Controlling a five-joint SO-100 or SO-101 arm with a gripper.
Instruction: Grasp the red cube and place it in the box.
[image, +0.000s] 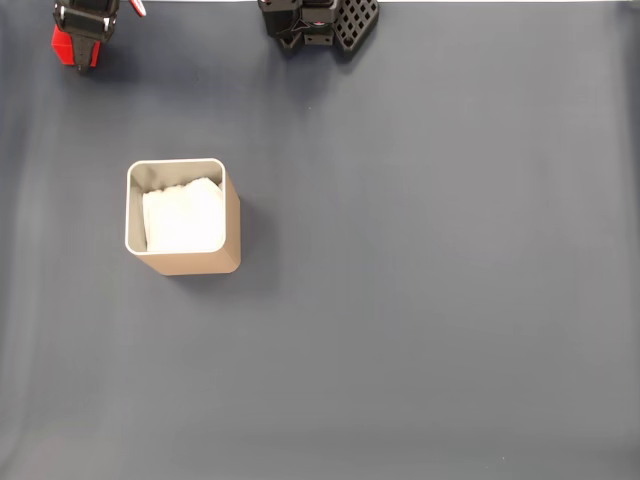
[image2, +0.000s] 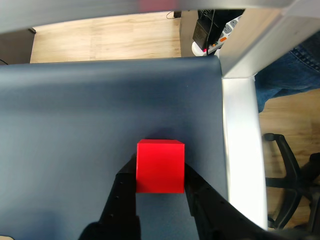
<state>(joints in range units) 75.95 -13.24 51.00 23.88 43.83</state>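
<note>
In the wrist view the red cube (image2: 160, 165) sits between the two black fingers of my gripper (image2: 160, 182), which press on its left and right sides; the gripper is shut on it. In the fixed view the gripper (image: 82, 48) is at the top left corner of the mat, with the cube (image: 64, 46) showing red at its left side. The box (image: 183, 262), tan with a pale grey rim and white lining, stands upright well below and to the right of the gripper, apart from it.
The arm's black base (image: 318, 22) sits at the top middle of the dark mat (image: 430, 280). In the wrist view the table's white edge (image2: 240, 140) runs close on the right, with a person's jeans (image2: 292, 70) and a chair base (image2: 290, 190) beyond it.
</note>
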